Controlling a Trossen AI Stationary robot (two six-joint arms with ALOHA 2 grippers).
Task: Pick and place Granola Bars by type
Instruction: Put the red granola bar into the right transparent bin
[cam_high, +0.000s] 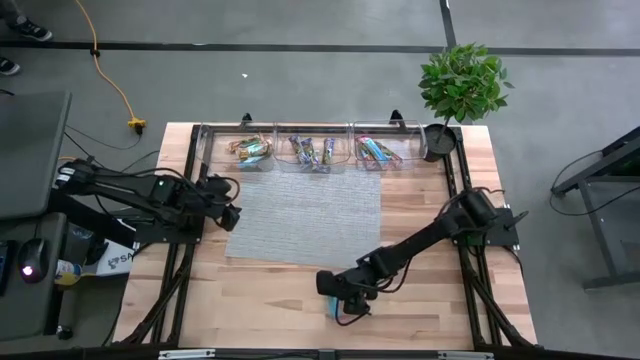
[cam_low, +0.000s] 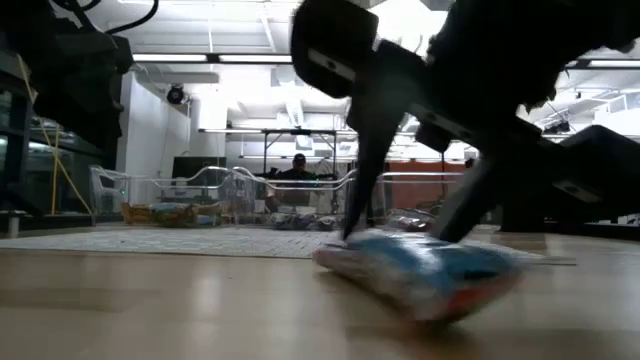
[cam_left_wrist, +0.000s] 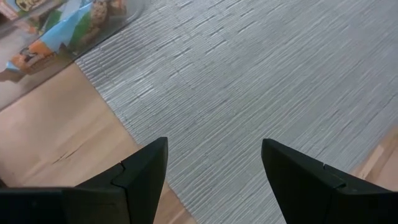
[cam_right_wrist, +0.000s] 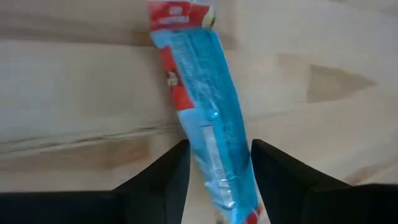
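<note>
Left gripper (cam_high: 232, 215): parked at the left edge of the grey mat (cam_high: 305, 218), fingers (cam_left_wrist: 140, 174) spread wide, nothing between them.
Mat: grey woven sheet in the middle of the wooden table (cam_high: 430, 310), bare.
Left bin (cam_high: 240, 148): clear, at the far edge; holds tan-green bars (cam_high: 254, 151).
Middle bin (cam_high: 313, 148): clear; holds dark purple-silver bars (cam_high: 312, 151).
Right bin (cam_high: 385, 148): clear; holds light blue bars (cam_high: 376, 150).
Right gripper (cam_high: 342, 305): low over bare wood near the table's front edge, fingers (cam_right_wrist: 165, 177) narrowed around a blue bar (cam_right_wrist: 208, 134), one on each side; firm grip cannot be told.
Blue bar: lying on the table, red end pointing away from the wrist.
Potted plant (cam_high: 460, 85): far right corner.
</note>
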